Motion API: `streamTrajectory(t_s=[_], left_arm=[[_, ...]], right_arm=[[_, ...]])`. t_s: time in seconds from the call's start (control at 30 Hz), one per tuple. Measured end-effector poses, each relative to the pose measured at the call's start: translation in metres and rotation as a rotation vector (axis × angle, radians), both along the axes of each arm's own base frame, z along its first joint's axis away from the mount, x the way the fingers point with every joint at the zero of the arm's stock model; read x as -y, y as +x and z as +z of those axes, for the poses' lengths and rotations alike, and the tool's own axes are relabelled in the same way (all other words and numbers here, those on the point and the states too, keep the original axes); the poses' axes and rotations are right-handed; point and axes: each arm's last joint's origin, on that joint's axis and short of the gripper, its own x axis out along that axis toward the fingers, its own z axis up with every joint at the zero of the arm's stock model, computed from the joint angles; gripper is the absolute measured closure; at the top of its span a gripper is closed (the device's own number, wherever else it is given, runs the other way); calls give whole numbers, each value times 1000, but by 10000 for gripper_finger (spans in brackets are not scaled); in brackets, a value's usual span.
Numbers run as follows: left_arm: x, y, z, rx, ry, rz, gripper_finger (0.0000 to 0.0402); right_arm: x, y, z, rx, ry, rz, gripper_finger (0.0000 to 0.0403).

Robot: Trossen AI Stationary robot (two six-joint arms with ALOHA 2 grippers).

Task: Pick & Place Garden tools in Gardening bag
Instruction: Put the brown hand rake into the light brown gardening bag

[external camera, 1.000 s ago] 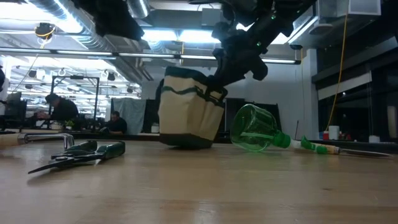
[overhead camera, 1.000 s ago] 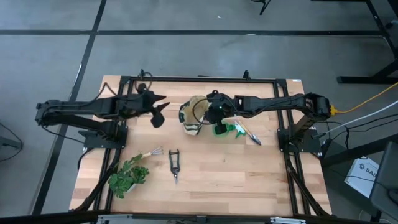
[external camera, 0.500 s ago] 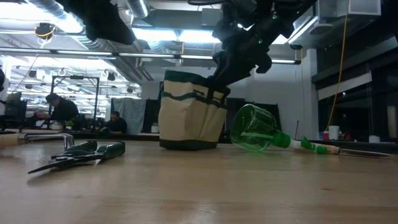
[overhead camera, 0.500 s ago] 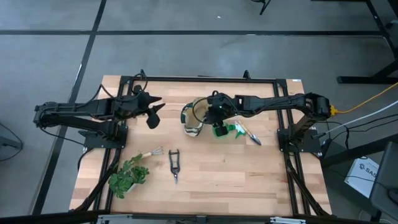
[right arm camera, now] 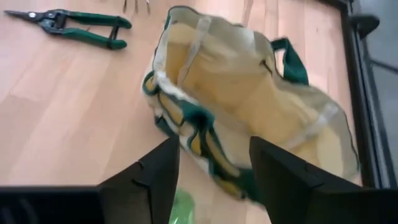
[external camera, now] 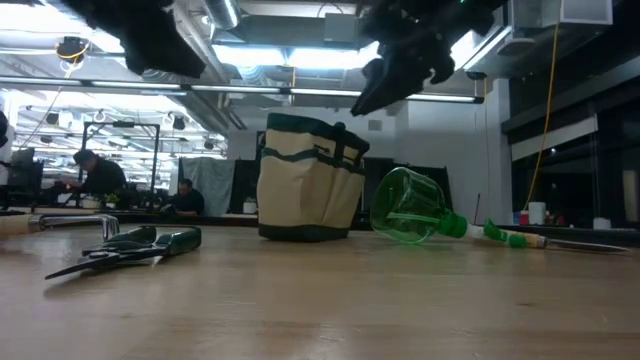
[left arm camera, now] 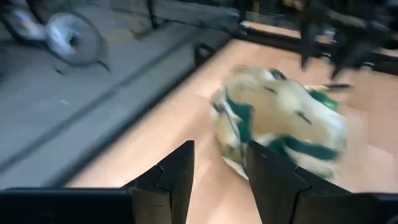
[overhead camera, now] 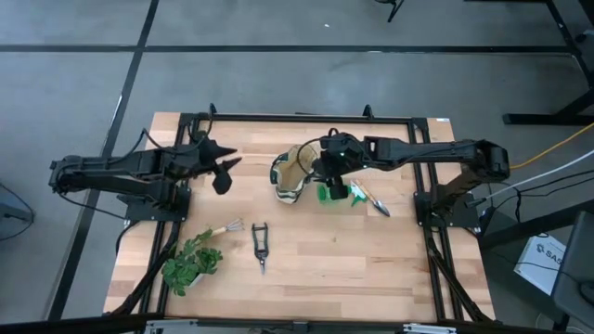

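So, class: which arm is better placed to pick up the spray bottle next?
Right. Its open pincer hovers beside the spray bottle, next to the bag; the left pincer waits farther off.

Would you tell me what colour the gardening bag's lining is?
Tan, with green trim along the rim; the right wrist view looks straight into the gardening bag.

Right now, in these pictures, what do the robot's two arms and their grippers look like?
Both arms are dark, slender and jointed, with black cables looping along them. The left gripper and the right gripper each end in two flat, dark, angular fingers. In the low view, small green lights show on the right arm. No other markings are readable.
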Motion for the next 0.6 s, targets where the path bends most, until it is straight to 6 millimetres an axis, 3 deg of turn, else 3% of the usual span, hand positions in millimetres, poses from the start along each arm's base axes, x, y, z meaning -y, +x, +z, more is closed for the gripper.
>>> streamTrajectory(t_s=[0.27, 0.47, 0.6], left_arm=[[13, 6, -32, -81, -336, -340, 265], [17, 6, -68, -308, -551, -296, 273], [23, 9, -81, -441, -584, -289, 275]], right_arm=[[-2, -13, 5, -50, 73, -70, 204], [-2, -13, 5, -51, 100, -98, 204], [-2, -13, 5, -52, 123, -122, 204]])
